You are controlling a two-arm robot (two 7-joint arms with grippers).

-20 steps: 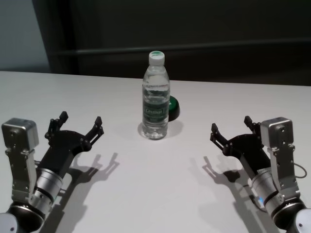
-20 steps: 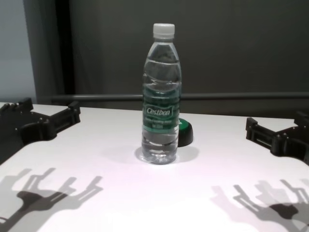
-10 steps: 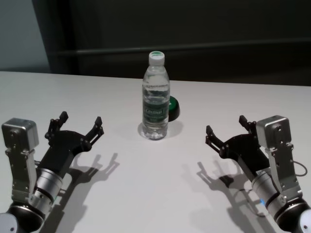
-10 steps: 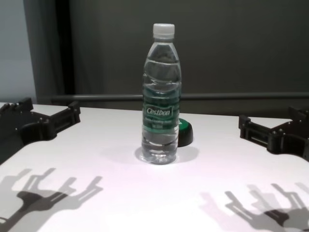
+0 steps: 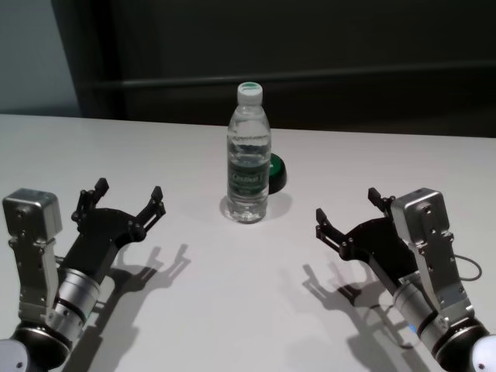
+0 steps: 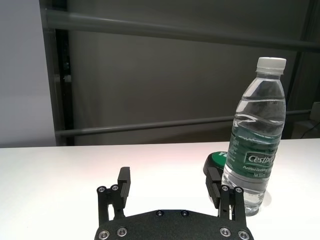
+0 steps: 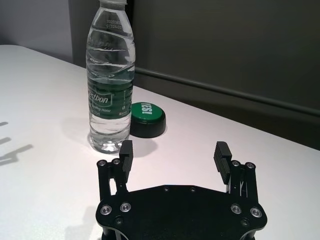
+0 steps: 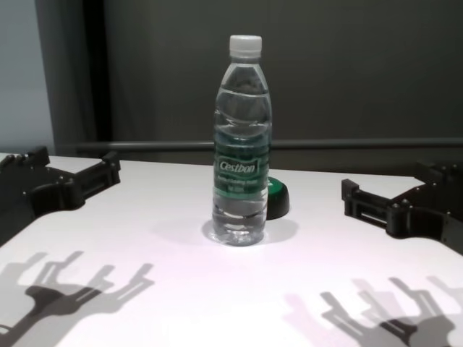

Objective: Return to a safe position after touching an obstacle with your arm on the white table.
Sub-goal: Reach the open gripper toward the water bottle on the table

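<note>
The obstacle, a clear water bottle [image 5: 248, 167] with a white cap and green label, stands upright at the middle back of the white table [image 5: 232, 294]. It also shows in the chest view [image 8: 242, 166]. My right gripper [image 5: 346, 204] is open and empty, hovering over the table to the right of the bottle and nearer me, apart from it. The right wrist view shows the bottle [image 7: 110, 90] ahead of its open fingers. My left gripper [image 5: 129, 188] is open and empty at the left, well clear of the bottle [image 6: 252, 150].
A small low black-and-green round object [image 5: 277, 172] sits just behind and to the right of the bottle, touching or nearly touching it. A dark wall with a rail runs behind the table's far edge [image 5: 372, 133].
My right gripper has moved leftward, toward the bottle and the table's middle. The left arm and the bottle have not moved.
</note>
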